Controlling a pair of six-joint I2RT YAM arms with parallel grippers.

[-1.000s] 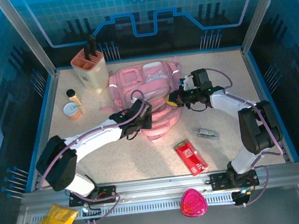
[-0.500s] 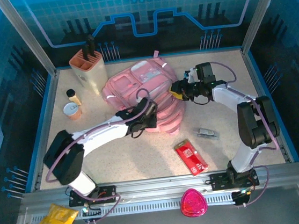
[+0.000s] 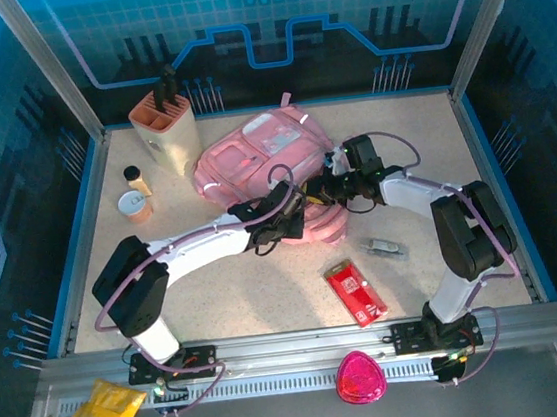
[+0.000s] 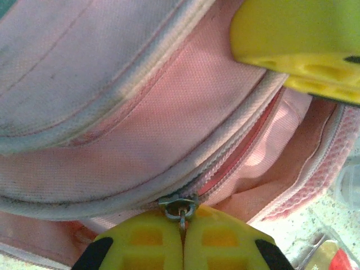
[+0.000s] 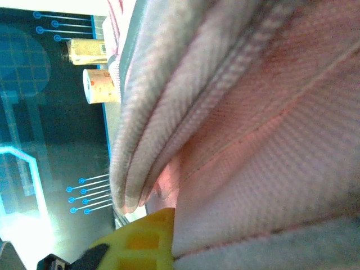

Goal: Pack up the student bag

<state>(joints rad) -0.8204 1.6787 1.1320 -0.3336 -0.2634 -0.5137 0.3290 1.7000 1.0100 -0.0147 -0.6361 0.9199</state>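
Note:
The student bag, a soft pink backpack, lies in the middle of the table at the back. My left gripper is at its near edge, shut on the metal zipper pull of a partly open zip; the yellow fingers meet under the slider. My right gripper is at the bag's right near corner, shut on a fold of the bag's fabric. One yellow finger presses against that cloth and the other is hidden behind it. In the left wrist view, a right finger sits above the open zip.
A beige holder stands at the back left, with a small bottle and a cup beside it. A red packet and a small clear item lie at the near right. A pink pouch and yellow bag rest on the front rail.
The bag has swung and shifted left at its top. My left gripper has drawn the zipper pull to the right. My right gripper opened, moved left and shut again on the fabric.

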